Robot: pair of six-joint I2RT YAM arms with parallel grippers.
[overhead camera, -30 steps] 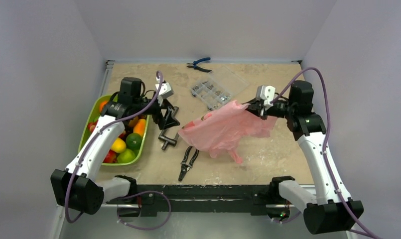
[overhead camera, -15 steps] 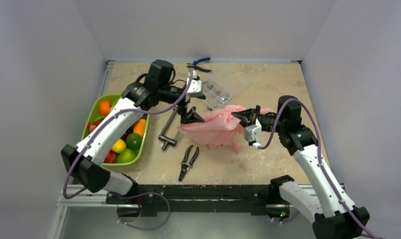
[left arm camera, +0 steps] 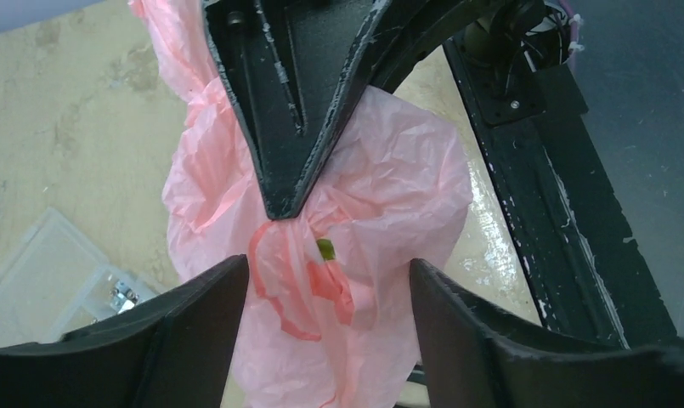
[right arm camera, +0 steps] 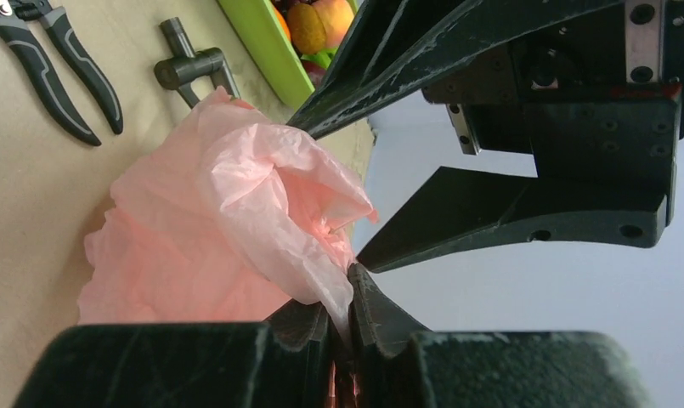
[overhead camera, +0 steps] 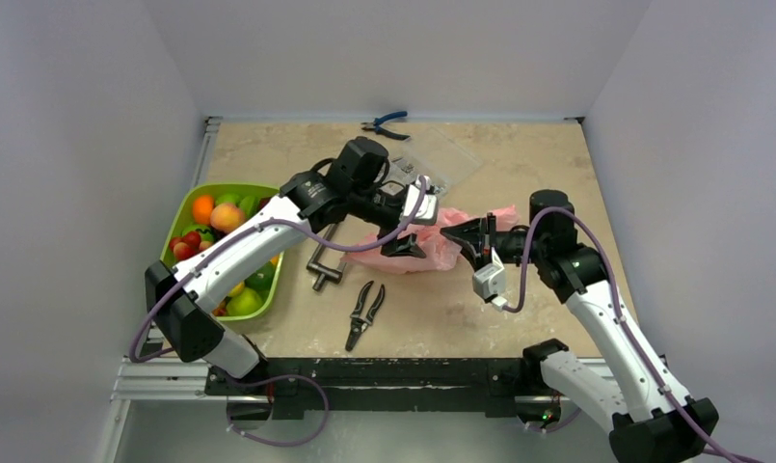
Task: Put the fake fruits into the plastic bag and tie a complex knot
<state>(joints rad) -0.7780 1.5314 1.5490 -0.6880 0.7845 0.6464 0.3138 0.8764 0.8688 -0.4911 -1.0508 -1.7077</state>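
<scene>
The plastic bag is seen hanging bunched from the right gripper above the table, about midway between the left and right edges. Its mouth is not opened, and no fruit can be made out inside. The fake fruits are piled in the green tray at the left edge, well apart from the bag.

A fold of film is pinched in the nearly closed jaws of the right gripper. The left gripper is spread wide astride the bunched film, with nothing gripped.

The main risk is judged to be that several layers are taken together when the left jaws close, so the mouth is sealed rather than parted. The thin pinch on the right could be pulled free, or the film torn, if the arms are drawn apart sharply. Dragged film could also be snagged on the pliers or the metal clamp near the bag.
</scene>
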